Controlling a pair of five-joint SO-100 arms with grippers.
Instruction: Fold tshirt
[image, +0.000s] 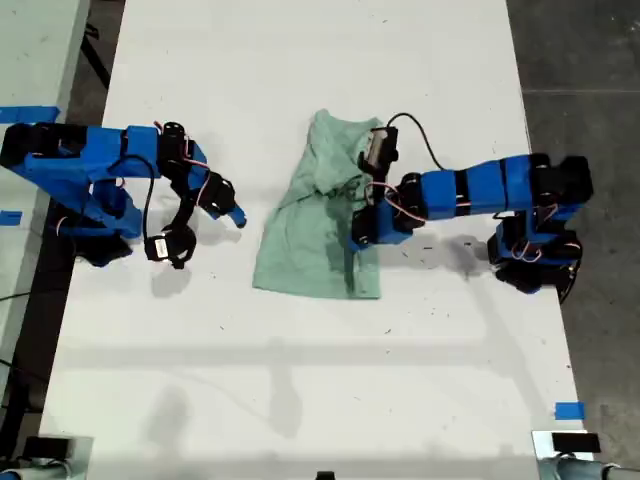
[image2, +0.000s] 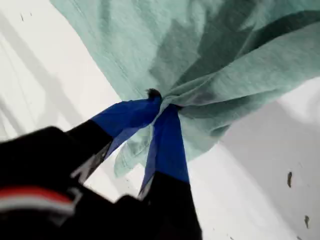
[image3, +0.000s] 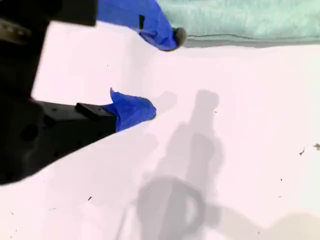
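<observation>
A pale mint-green, wrinkled cotton tshirt (image: 318, 215) lies partly folded near the middle of the long white table (image: 300, 380), one bunched fold pinched tight between the blue-taped jaws of my first gripper (image2: 161, 104), which reaches in from the exterior view's right. My second gripper (image3: 162, 75) hovers over bare tabletop just beside the shirt's edge, jaws spread and holding nothing. The pinch looks thin: if the cloth slips out mid-carry, or the loose layer underneath drags along, the fold could collapse into a heap.
</observation>
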